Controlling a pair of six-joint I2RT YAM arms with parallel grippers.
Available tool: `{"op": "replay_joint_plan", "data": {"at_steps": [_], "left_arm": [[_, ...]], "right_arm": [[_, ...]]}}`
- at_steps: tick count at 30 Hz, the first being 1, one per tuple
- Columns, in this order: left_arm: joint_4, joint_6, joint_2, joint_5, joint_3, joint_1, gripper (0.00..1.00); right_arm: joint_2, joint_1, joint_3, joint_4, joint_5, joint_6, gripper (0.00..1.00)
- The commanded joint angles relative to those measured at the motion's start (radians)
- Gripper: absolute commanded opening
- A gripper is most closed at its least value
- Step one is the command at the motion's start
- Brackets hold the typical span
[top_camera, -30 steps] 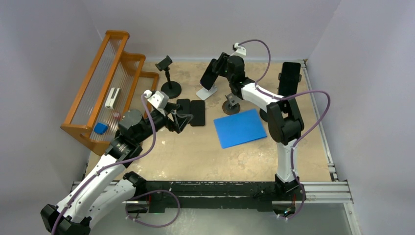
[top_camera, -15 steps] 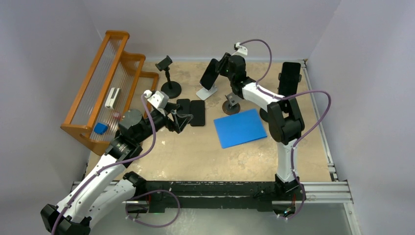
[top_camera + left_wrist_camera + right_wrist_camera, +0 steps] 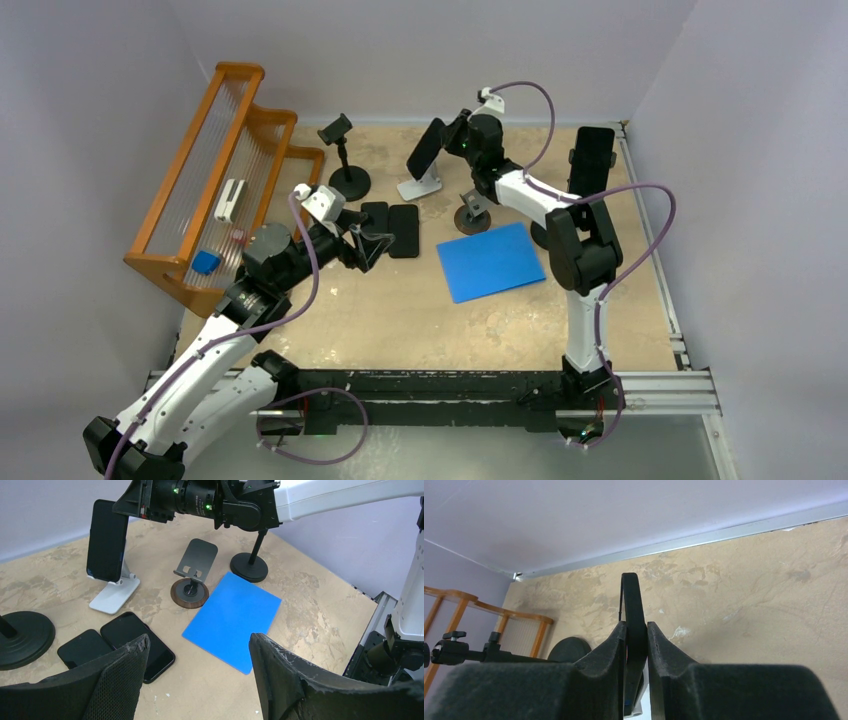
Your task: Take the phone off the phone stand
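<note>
The right claw (image 3: pixel 636 627) is closed on the phone (image 3: pixel 425 148): in the right wrist view its two fingers press against the opposite faces of the thin black slab, whose rounded top edge rises above the fingertips. The phone stands at the far middle of the table (image 3: pixel 420 320), tilted back and reached from its right side by the right arm. It still sits in the white phone stand (image 3: pixel 112 594), its lower end down at the stand's lip (whether it bears on the lip or is just clear of it cannot be told). The stand's flat foot lies on the table. The left claw (image 3: pixel 198 639) hangs wide open and holds nothing, hovering over the near left of the table high above two other phones (image 3: pixel 403 230) that lie flat, side by side and touching. Right of those phones lies a blue sheet (image 3: pixel 490 260), flat on the table. Just beyond its far edge stands a small empty stand (image 3: pixel 192 575) on a round dark base. Left of the phone stand is a black clamp stand (image 3: pixel 345 160) on a round base. A wooden rack (image 3: pixel 215 170) runs along the far left edge.
</note>
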Motion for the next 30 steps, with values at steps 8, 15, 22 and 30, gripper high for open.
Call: {"op": "replay_joint_plan", "data": {"at_steps": [8, 15, 22, 30], "left_arm": [[0.025, 0.012, 0.001, 0.009, 0.047, -0.005, 0.71], [0.025, 0.012, 0.002, 0.009, 0.046, -0.006, 0.71], [0.025, 0.013, 0.005, 0.007, 0.045, -0.006, 0.71], [0.023, 0.014, 0.004, 0.000, 0.045, -0.008, 0.71]], "right_arm": [[-0.095, 0.000, -0.048, 0.083, -0.035, -0.018, 0.07], [-0.140, 0.000, -0.117, 0.147, -0.037, -0.061, 0.00], [-0.176, 0.000, -0.159, 0.187, -0.038, -0.085, 0.00], [-0.205, 0.000, -0.167, 0.189, -0.037, -0.090, 0.00]]}}
